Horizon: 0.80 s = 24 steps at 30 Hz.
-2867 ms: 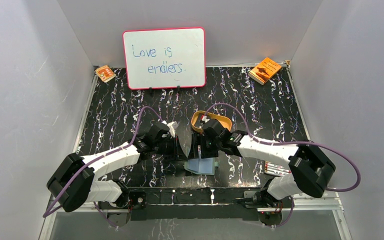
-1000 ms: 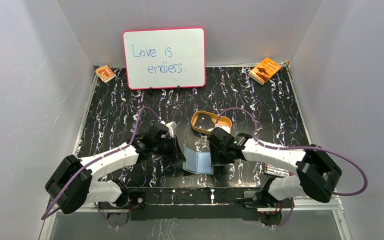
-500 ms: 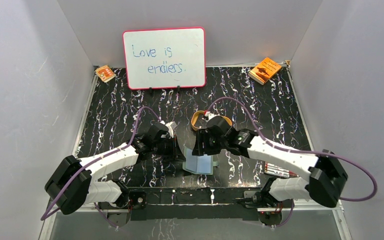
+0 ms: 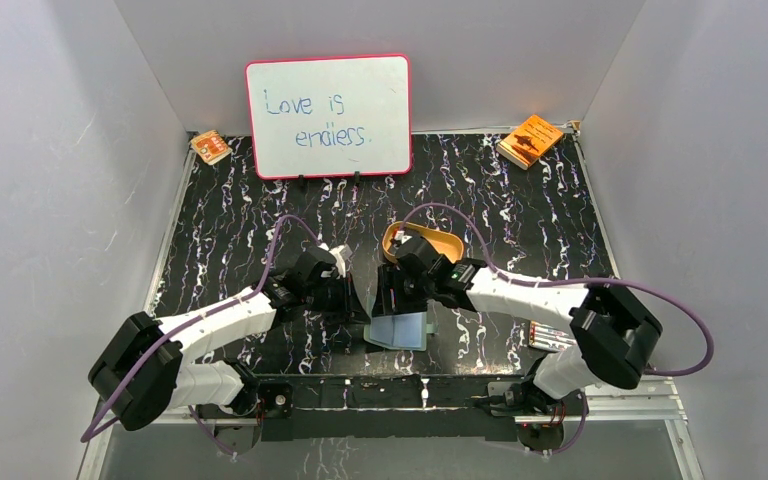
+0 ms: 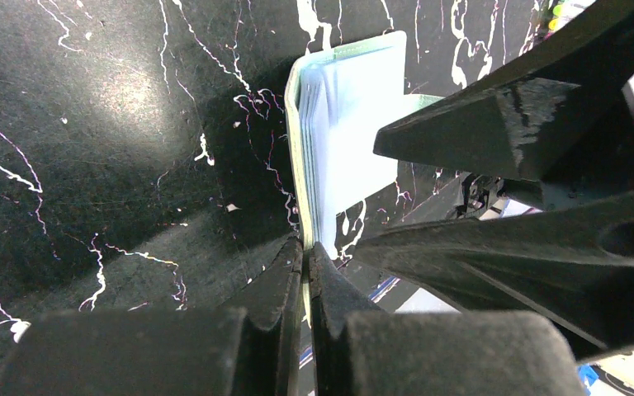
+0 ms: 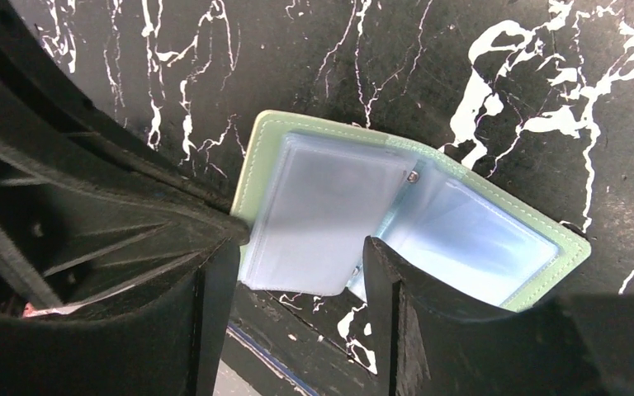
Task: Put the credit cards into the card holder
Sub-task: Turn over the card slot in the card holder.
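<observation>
Two hands meet at the open card holder (image 4: 400, 330), lying near the tabletop's (image 4: 520, 230) front edge. The left hand (image 5: 305, 257) is clenched on its green cover's edge; the right hand (image 6: 297, 268) hangs partly open over the clear pockets

The left gripper (image 5: 305, 272) pinches the left edge of the green card holder (image 5: 355, 124). The right gripper (image 5: 369, 194) reaches in from the card holder's right, with its black fingers spread apart over the pale blue pockets.
</observation>
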Motion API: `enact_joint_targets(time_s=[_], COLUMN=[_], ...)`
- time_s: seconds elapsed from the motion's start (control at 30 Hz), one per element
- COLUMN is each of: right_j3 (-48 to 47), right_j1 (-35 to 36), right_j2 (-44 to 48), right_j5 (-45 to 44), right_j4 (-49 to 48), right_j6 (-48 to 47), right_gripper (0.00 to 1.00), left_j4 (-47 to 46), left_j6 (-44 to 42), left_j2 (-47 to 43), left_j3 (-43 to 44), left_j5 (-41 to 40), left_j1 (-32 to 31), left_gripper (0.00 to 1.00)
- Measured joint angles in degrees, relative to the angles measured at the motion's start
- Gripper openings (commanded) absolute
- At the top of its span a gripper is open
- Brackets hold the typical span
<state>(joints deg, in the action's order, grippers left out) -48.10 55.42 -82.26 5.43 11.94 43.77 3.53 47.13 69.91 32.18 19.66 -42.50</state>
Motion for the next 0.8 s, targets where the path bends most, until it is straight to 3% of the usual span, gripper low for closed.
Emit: enact_joint_targets(time_s=[0.8], right_j3=[1.11], right_j1=[0.11], right_j2=[-5.42], right_j5=[1.16], right_j4=[-0.42], right_j6=[0.0], right_gripper=[0.65], left_j4=[0.44], left_j6=[-0.15], left_j2=[0.0], left_j3=[-0.33], left_j5=[-0.79], left_j1=[0.0], left_gripper=[0.0])
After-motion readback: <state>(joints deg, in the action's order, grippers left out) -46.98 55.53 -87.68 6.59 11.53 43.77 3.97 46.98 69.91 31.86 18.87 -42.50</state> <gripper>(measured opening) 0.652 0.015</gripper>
